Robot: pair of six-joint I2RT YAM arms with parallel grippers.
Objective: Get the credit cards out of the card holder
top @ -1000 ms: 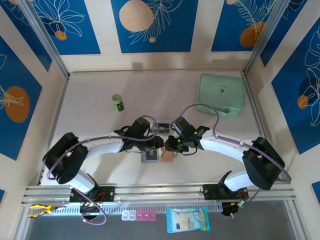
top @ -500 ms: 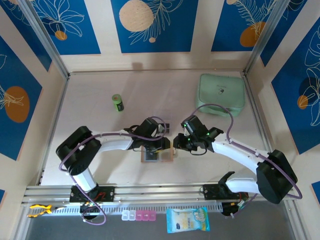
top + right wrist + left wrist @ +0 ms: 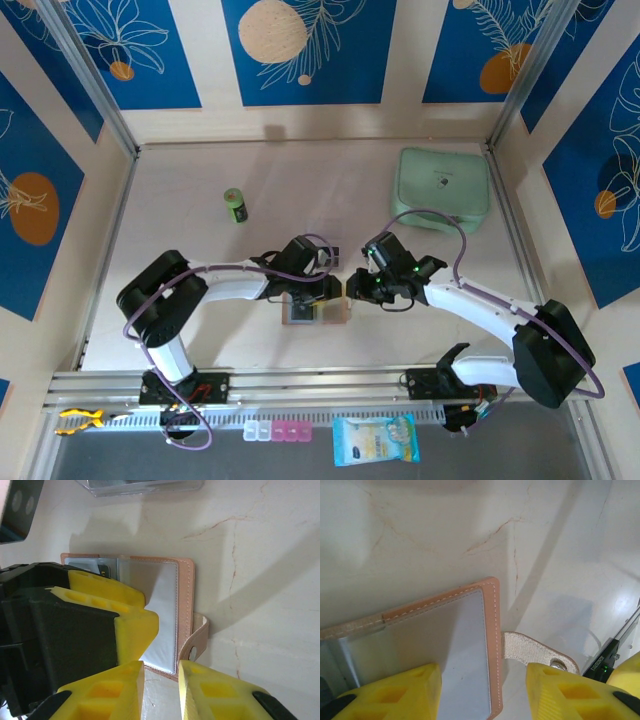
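The card holder (image 3: 336,312) lies open and flat on the table, tan rim up and clear pockets showing (image 3: 445,645) (image 3: 162,605). A dark printed credit card (image 3: 298,312) sits in its left pocket, its edge just visible (image 3: 95,569). My left gripper (image 3: 318,292) (image 3: 482,695) is open and straddles the holder's right edge, one finger over the clear pocket, the other by the snap strap (image 3: 532,650). My right gripper (image 3: 350,291) (image 3: 161,692) hovers at the holder's near corner, jaws narrowly apart with bare table between them, beside the strap (image 3: 197,640).
A clear plastic tray (image 3: 145,485) (image 3: 326,254) lies just beyond the holder. The mint-green case (image 3: 444,188) is at the back right and a small green cylinder (image 3: 235,205) at the back left. Both arms crowd the middle of the table.
Both arms have shifted slightly to the right over the card holder. In the last half second they have barely moved.
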